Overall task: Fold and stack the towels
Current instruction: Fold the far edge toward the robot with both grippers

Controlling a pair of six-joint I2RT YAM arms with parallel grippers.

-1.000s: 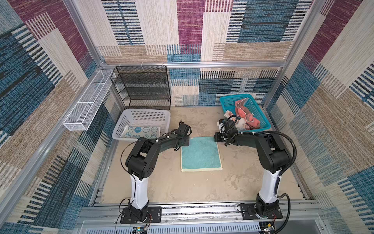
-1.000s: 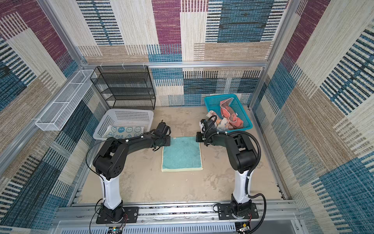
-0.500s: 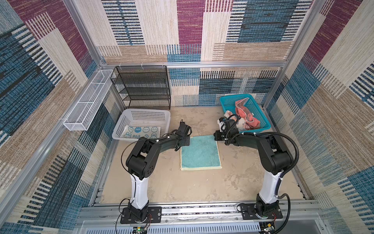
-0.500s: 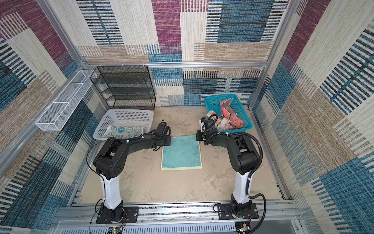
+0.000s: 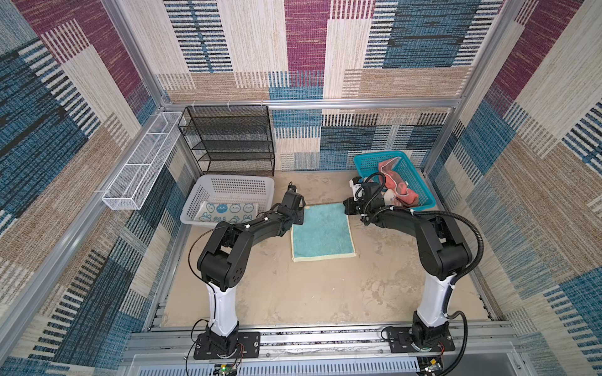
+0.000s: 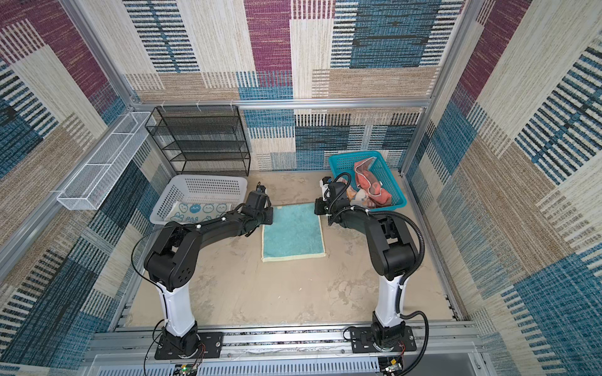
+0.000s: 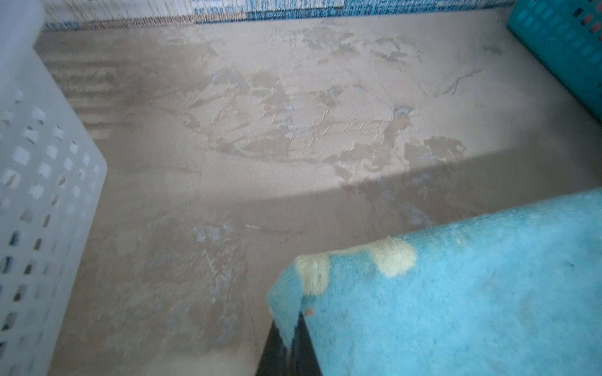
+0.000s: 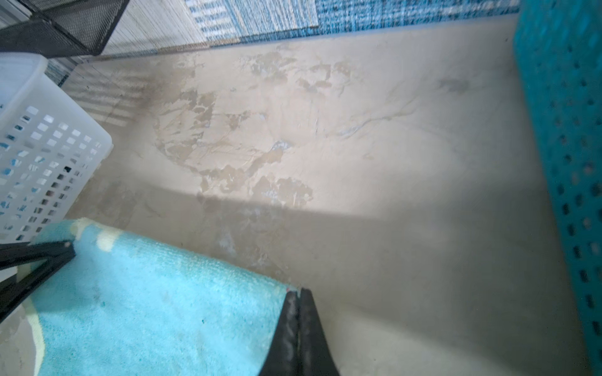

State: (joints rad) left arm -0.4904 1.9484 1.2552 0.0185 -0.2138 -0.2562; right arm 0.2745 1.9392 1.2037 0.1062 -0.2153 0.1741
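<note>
Left gripper (image 7: 288, 328) and right gripper (image 8: 298, 296) each clamp a far corner of the teal towel (image 5: 321, 232), spread flat on the counter (image 5: 293, 293), seemingly so both corners can lift together for an even fold. A folded towel (image 5: 228, 211) lies in the white basket (image 5: 228, 182); an orange towel (image 5: 395, 185) is heaped in the blue basket (image 5: 361, 162).

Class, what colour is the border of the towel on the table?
Pale yellow, on a teal towel; clearest in a top view.

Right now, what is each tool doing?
Left tool: closed on a back corner of the towel.
Right tool: closed on its other back corner.
</note>
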